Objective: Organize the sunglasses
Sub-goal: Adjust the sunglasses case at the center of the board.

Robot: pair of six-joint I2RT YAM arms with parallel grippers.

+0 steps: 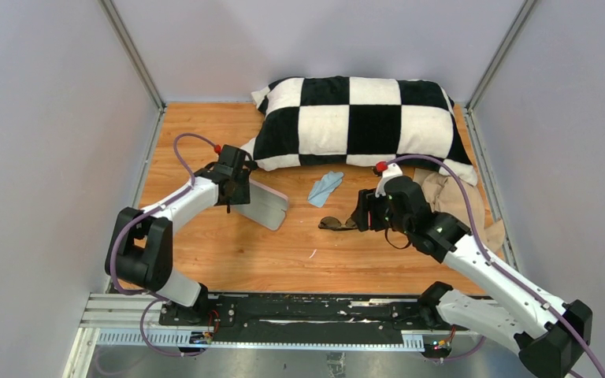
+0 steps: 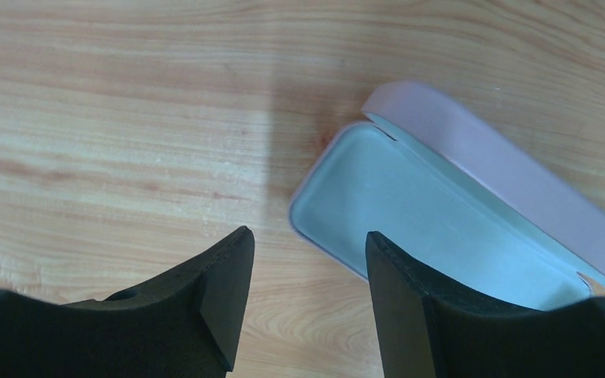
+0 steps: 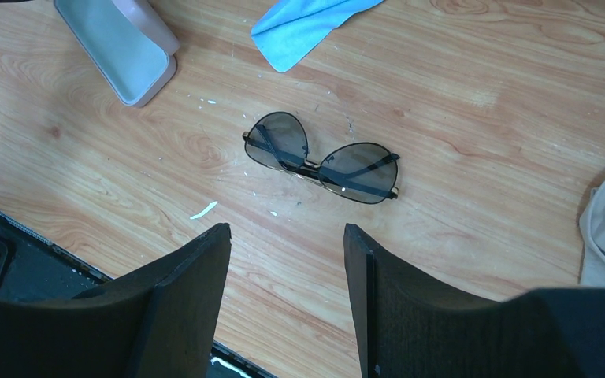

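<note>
The sunglasses, dark lenses and thin frame with arms folded, lie flat on the wooden table; in the top view the sunglasses sit just left of my right gripper. My right gripper is open and empty, above and just short of them. The pinkish-grey case lies open, pale blue inside; it also shows in the right wrist view. My left gripper is open and empty over the case's left end, also seen from above.
A light blue cloth lies behind the sunglasses, also in the right wrist view. A black-and-white checked pillow fills the back. A beige cloth lies at the right. The table's front edge is close.
</note>
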